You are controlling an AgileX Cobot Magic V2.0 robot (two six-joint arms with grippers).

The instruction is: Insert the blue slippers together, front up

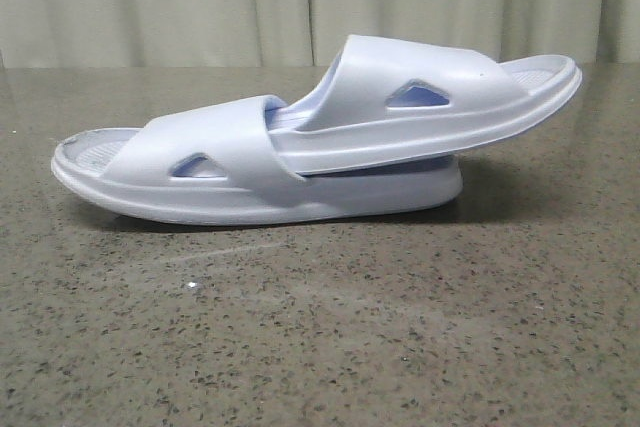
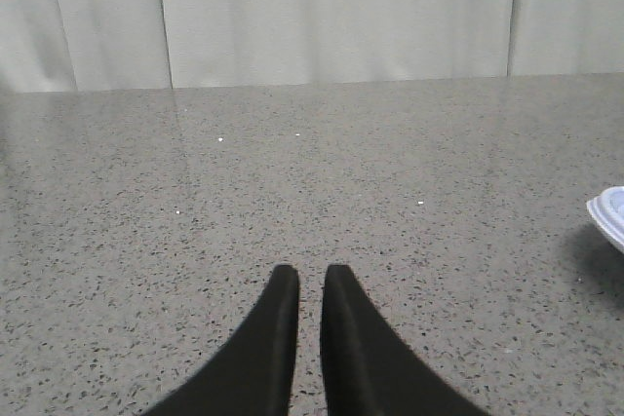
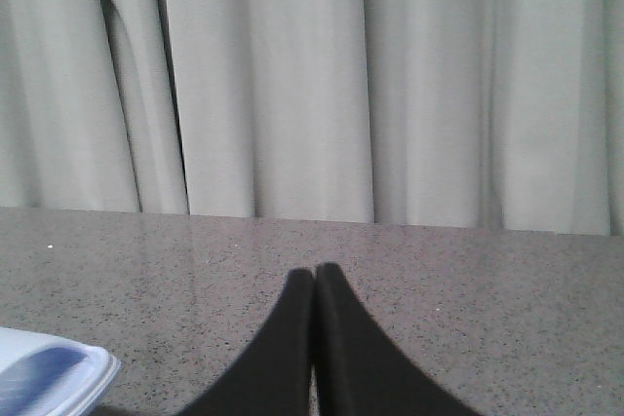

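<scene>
Filling the middle of the front view, the blue slippers (image 1: 320,137) are pale lavender-blue foam slides, each with a wide strap pierced by a triangular side opening. One lies flat on the speckled grey table (image 1: 320,347); the other is pushed under its strap and sits tilted, its far end raised toward the upper right of the frame. Their long axis runs left to right across the picture, with a ribbed footbed showing at the left end.

Only the front view shows the whole pair. The left wrist view catches just a slipper edge (image 2: 609,216) at its right border, and the right wrist view a corner (image 3: 49,377) at its lower left, before a pale curtain (image 3: 322,75).

The left gripper (image 2: 311,280) has its black fingers a narrow slit apart, holding nothing. The right gripper (image 3: 314,280) is closed, fingertips touching, also empty.
</scene>
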